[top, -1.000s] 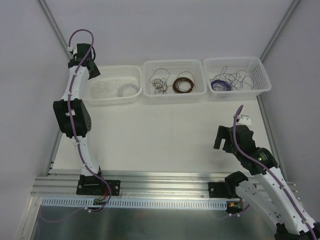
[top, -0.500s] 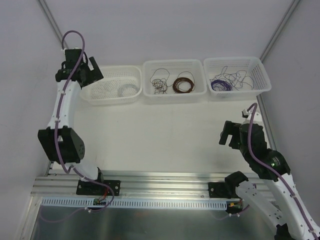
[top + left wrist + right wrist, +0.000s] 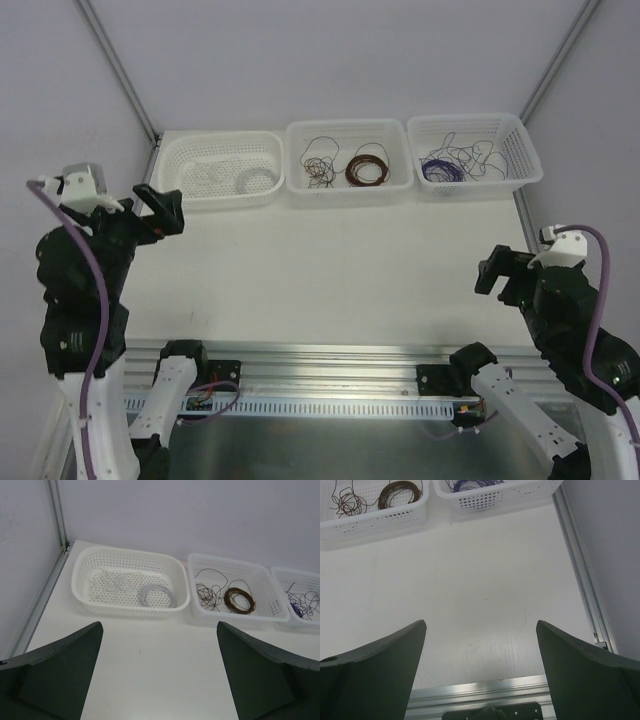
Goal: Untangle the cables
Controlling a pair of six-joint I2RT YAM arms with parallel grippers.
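Observation:
The cables lie in the white baskets at the back. A dark brown scribbly tangle [image 3: 318,168] is in the middle basket [image 3: 345,125]. Purple and pale grey thin wires [image 3: 455,160] are in the right basket [image 3: 465,119]. The left wrist view shows the brown tangle [image 3: 207,591] and the purple wires [image 3: 302,602]. The right wrist view shows the brown tangle [image 3: 347,500] too. My left gripper [image 3: 160,208] is open and empty, high at the near left, far from the baskets; its jaws [image 3: 159,625] stand wide. My right gripper [image 3: 497,272] is open and empty at the near right [image 3: 481,622].
A neat brown coil [image 3: 366,168] lies in the middle basket beside the tangle. A neat white coil [image 3: 256,180] lies in the left basket [image 3: 220,137]. Metal rails run along the table's near edge [image 3: 320,360] and right side [image 3: 535,250].
My left arm has drawn back from the left basket toward the near left and risen. My right arm has drawn back toward the near right. Both grippers stay open and empty.

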